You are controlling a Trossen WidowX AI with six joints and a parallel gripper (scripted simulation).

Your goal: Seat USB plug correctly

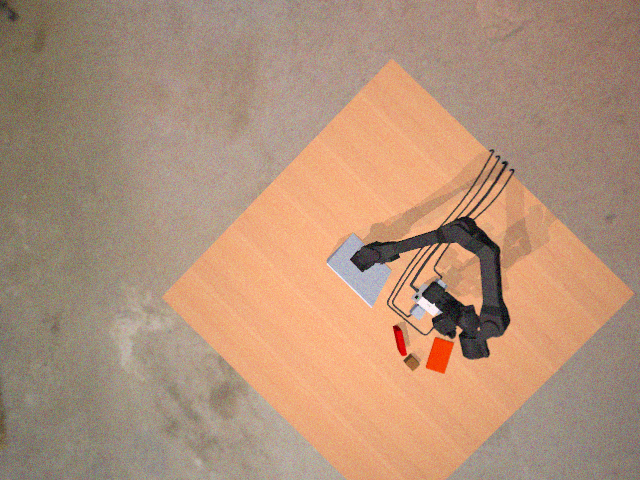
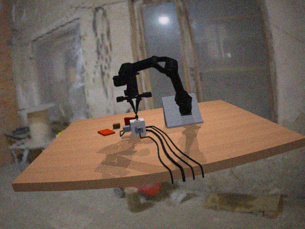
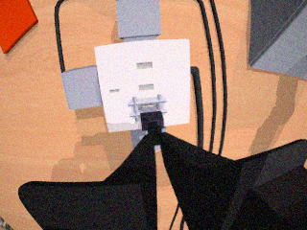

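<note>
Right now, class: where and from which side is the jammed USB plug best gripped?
Grip the USB plug by its dark upper body, coming straight down from above, as the gripper holds it: it stands upright from the power cube top, near one edge, side plugs crowding lower approaches.

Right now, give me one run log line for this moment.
gripper: shut on USB plug | plug: in top socket of power cube | arm: above cube

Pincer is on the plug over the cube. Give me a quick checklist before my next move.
1. Pincer shut on plug: ok.
2. Plug fully seated in cube: cannot tell.
3. Plug orientation right: cannot tell.
4. Cables not snagged on the arm: ok.
5. Red block, brown cube and orange slab apart from the pincer: ok.
6. Everything on the table: ok.
</note>
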